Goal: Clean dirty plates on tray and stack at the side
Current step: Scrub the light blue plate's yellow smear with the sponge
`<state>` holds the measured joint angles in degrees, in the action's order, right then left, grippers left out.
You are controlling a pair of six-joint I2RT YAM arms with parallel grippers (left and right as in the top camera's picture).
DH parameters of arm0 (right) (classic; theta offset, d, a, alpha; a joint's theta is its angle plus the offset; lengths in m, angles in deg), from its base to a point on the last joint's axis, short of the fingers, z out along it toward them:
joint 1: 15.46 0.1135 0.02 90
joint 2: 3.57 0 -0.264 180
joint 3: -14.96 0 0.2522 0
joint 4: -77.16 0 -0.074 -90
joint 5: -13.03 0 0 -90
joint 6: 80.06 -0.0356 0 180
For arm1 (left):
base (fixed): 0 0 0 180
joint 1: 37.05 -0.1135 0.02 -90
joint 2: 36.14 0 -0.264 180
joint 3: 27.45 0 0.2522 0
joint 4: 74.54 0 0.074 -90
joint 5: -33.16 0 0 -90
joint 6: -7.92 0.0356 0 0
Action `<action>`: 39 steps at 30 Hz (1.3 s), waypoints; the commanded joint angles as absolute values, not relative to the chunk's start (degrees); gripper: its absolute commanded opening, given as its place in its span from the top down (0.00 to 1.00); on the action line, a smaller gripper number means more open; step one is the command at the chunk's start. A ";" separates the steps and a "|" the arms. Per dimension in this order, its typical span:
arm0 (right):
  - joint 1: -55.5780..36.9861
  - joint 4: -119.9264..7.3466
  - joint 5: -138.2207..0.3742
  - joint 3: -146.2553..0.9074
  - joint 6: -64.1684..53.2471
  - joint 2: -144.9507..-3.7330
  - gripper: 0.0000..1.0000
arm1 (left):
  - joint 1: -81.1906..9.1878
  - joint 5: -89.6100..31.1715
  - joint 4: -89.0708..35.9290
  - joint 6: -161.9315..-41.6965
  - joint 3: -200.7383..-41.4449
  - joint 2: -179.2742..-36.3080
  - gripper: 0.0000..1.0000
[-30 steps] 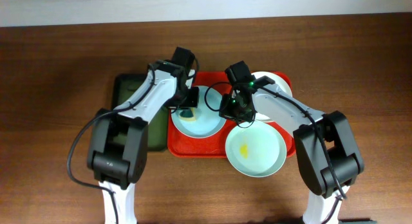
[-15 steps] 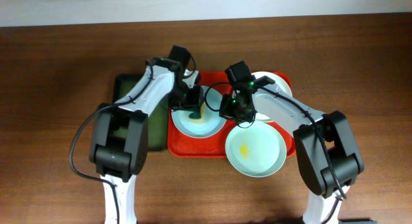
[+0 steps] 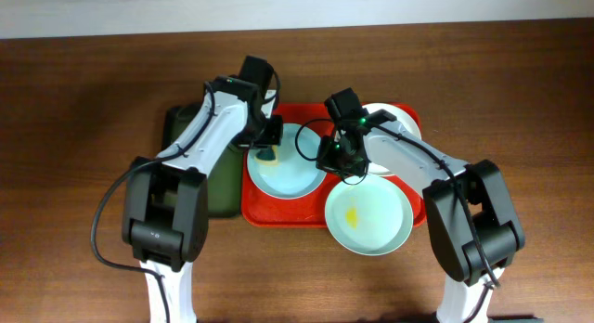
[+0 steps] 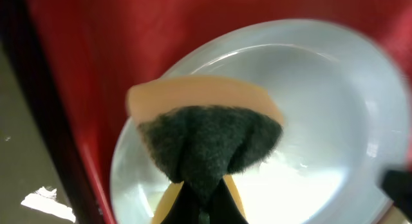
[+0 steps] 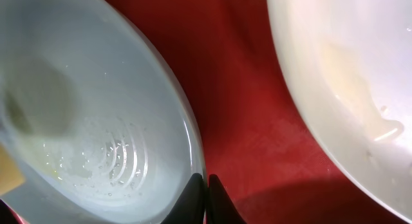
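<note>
**Wooden table, two arms bent over one plate**

Dark brown wood (image 3: pixel 93 100) runs the width of the room under a pale strip of wall (image 3: pixel 278 7). From where I stand, the red tray (image 3: pixel 278 212) sits in the middle of the table. A smaller dark green tray (image 3: pixel 221 188) lies just beside it on the left.

Three plates are in sight. The blue plate (image 3: pixel 292 174) lies on the left half of the red tray. The white plate (image 3: pixel 406 128) is at the tray's far right corner, partly under the right arm. The green plate (image 3: pixel 371 226) hangs over the tray's near right edge, with a yellow smear (image 3: pixel 353 214) at its centre.

The left gripper (image 3: pixel 270 142) is clenched on a sponge (image 3: pixel 267 156), yellow with a dark scrubbing face. It holds the sponge over the left part of the blue plate. Up close, the sponge (image 4: pixel 206 134) fills the middle of the left wrist view, pinched from below by the fingers (image 4: pixel 203 201). Around it is the plate's pale bowl (image 4: pixel 322 108), with red tray (image 4: pixel 96 44) beyond the plate.

The right gripper (image 3: pixel 330 163) reaches down at the blue plate's right edge. In its own view the two fingers (image 5: pixel 206 192) are pressed together right on the plate's rim (image 5: pixel 193 153), and they look to be pinching it. The blue plate's wet inside (image 5: pixel 96 121) shows on the left. Bare red tray (image 5: pixel 244 121) lies between it and the white plate (image 5: pixel 347 69), so the two plates sit near each other without touching.
</note>
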<state>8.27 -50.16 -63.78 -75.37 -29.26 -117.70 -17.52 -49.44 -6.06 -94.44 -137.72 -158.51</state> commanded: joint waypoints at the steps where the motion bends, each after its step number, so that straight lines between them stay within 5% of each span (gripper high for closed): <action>1: 8.57 -50.07 -64.10 -74.91 -29.53 -118.39 0.96 | -16.67 -57.11 -6.58 -98.87 -135.41 -157.85 1.00; 15: 8.57 -49.87 -64.10 -74.91 -29.53 -118.39 0.96 | -15.51 -33.66 -13.42 -99.18 -130.34 -157.94 1.00; 25: 8.57 -49.63 -64.13 -74.91 -29.48 -118.39 0.95 | -15.40 -53.26 -2.28 -98.59 -135.01 -151.95 1.00; 39: 8.57 -49.46 -64.13 -74.91 -29.50 -118.39 0.95 | -13.48 -49.66 -16.20 -103.75 -120.41 -154.55 1.00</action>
